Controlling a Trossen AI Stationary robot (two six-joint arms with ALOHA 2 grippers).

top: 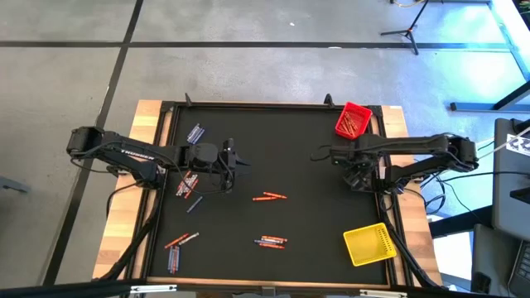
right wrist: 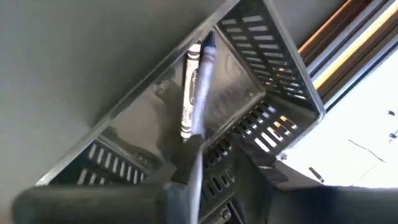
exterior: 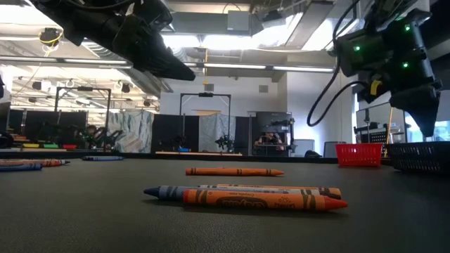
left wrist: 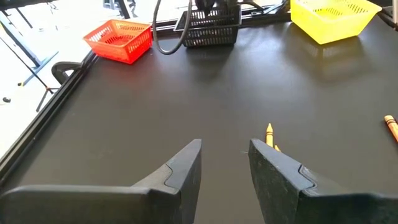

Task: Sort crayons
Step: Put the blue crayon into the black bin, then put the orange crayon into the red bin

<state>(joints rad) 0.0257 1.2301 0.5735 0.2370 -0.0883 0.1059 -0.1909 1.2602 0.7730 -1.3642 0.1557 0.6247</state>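
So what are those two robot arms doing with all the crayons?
They are sorting crayons into little bins. The right gripper hangs over a dark slotted plastic bin, with a grey paper-wrapped crayon just past its fingertips, inside the bin. The left gripper hovers open above the black table mat with nothing in it. A red square bin already has orange crayons inside, and more crayons lie scattered on the mat.

From above, the right end effector [top: 361, 175] is hiding most of the black bin [top: 370, 184] beneath it. In the low view, both arms are running off the top edge, and the black bin [exterior: 420, 156] is being cut by the right edge. The left wrist view is showing the tips of two crayons behind a finger [left wrist: 277, 177] and part of another at the right edge. Most crayon labels are staying too small to read.
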